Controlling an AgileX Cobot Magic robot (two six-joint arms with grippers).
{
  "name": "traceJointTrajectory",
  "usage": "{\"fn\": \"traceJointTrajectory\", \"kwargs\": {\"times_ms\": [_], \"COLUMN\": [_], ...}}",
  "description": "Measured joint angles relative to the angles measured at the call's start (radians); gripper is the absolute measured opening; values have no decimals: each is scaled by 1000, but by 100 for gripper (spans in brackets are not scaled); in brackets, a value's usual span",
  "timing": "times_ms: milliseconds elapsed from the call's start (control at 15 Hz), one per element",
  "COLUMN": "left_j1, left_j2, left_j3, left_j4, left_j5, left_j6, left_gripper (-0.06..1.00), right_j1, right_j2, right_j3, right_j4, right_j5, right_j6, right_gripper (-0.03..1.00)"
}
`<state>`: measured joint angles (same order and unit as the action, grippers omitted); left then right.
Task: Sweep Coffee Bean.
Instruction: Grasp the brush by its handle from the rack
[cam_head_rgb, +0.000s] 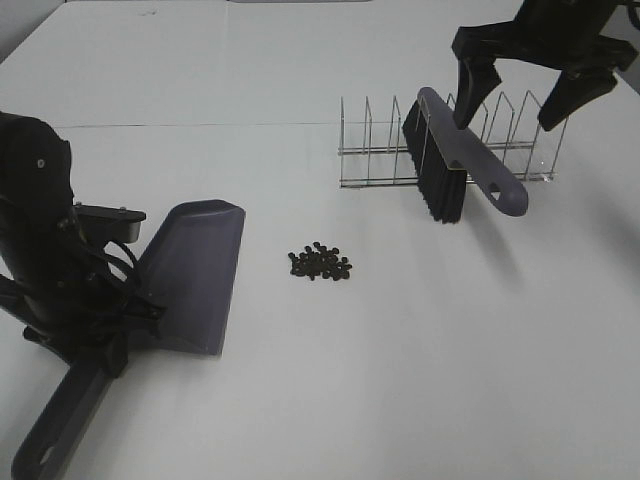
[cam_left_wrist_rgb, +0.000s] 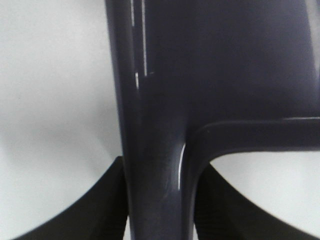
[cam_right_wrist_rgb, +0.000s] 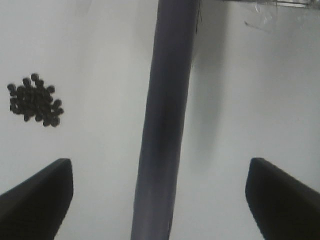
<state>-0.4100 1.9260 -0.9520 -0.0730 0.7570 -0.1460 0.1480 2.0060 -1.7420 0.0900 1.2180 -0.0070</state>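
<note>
The coffee beans lie in a small dark pile on the white table, also seen in the right wrist view. A grey-purple dustpan lies flat to their left, its mouth towards them. My left gripper is shut on the dustpan's handle, with fingers on both sides. A brush with black bristles leans in a wire rack. My right gripper is open, above the brush handle, not touching it.
The wire rack stands at the back right, behind the brush, and its edge shows in the right wrist view. The white table spreads around the bean pile. The dustpan's long handle end reaches the front left edge.
</note>
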Motion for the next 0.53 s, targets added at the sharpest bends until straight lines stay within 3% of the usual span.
{"fn": "traceJointTrajectory", "kwargs": {"times_ms": [200, 533], "left_j1": [0, 0], "left_j2": [0, 0], "left_j3": [0, 0], "left_j4": [0, 0], "left_j5": [-1, -1], "left_j6": [0, -2], "left_gripper": [34, 34], "right_j1": [0, 0], "right_j2": [248, 476], "right_j3": [-248, -420], "right_j4": [19, 23], "right_j5": [0, 0], "right_j6": [-5, -6], "right_gripper": [83, 83]}}
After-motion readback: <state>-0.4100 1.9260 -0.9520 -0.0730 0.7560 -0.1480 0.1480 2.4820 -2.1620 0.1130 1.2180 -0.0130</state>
